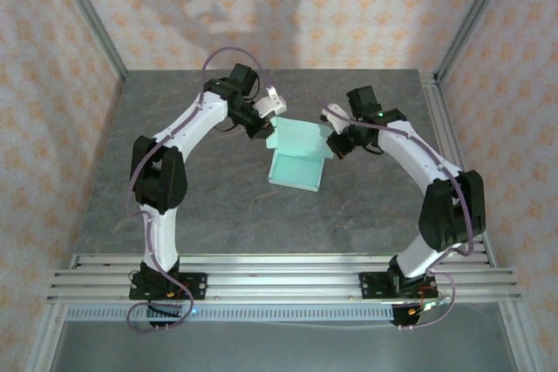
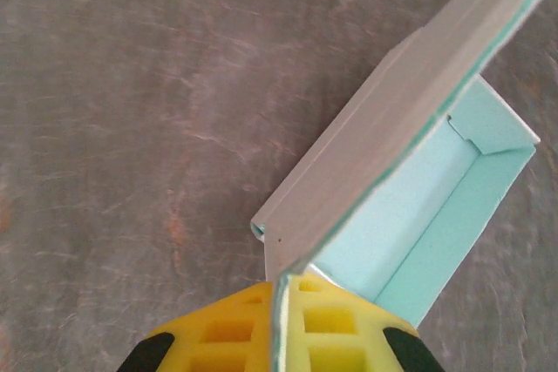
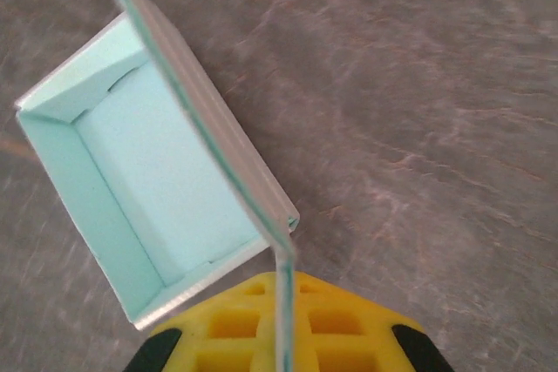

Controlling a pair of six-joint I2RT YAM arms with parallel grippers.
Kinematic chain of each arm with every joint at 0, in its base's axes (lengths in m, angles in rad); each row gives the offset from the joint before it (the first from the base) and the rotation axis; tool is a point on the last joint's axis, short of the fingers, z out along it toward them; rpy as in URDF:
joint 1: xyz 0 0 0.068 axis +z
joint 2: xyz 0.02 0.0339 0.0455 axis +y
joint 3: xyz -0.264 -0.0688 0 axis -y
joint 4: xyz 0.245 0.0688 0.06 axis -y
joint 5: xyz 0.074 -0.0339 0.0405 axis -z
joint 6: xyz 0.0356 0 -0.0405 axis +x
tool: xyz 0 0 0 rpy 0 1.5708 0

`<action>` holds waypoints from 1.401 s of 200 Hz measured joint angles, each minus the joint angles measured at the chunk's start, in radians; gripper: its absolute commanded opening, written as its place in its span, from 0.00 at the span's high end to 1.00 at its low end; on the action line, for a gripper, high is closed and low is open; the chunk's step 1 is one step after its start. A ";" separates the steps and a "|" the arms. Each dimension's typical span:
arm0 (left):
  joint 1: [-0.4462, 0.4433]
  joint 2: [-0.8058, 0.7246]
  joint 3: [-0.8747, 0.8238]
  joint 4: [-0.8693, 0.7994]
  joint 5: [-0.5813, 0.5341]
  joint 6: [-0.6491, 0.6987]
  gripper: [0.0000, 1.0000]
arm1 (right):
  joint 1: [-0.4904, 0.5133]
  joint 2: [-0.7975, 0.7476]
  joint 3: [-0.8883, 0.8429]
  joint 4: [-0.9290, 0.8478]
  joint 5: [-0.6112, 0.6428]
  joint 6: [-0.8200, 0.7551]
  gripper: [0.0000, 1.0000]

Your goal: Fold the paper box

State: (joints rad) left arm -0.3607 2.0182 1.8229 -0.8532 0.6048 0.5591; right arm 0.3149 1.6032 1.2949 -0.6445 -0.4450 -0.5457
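Left gripper [image 2: 283,307] is clamped tight on the left edge of the lid flap [image 2: 410,102], thin card pinched between its fingers. Paper box [image 1: 296,161] is mid-table [image 1: 218,215] between the arms — tray [image 3: 166,180] formed, lid standing open. Right gripper [image 3: 283,307] is pinched shut on the flap's opposite edge. Suggest swinging both wrists together at the same rate, hinging on the crease — uneven motion would likely buckle the lid.

Raised lid of paper box [image 3: 148,172] is clamped edge-on in right gripper [image 3: 283,294]; open mint tray is seen at left, above grey table [image 3: 418,102].
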 measured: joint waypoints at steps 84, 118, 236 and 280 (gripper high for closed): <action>-0.138 -0.011 -0.001 0.188 -0.290 -0.386 1.00 | 0.038 -0.068 -0.102 0.232 0.295 0.425 1.00; -0.157 -0.010 -0.007 0.264 -0.354 -0.500 1.00 | 0.069 -0.087 -0.170 0.355 0.420 0.574 1.00; -0.229 0.029 -0.178 0.599 -0.430 -0.646 1.00 | 0.150 -0.100 -0.434 0.744 0.787 0.755 1.00; -0.245 0.029 -0.199 0.656 -0.451 -0.675 1.00 | 0.150 -0.098 -0.523 0.894 0.790 0.755 1.00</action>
State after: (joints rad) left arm -0.6052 2.0472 1.6238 -0.1970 0.1539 -0.1158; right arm 0.4648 1.5051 0.7715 0.2493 0.3447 0.2092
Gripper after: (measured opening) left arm 0.056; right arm 0.048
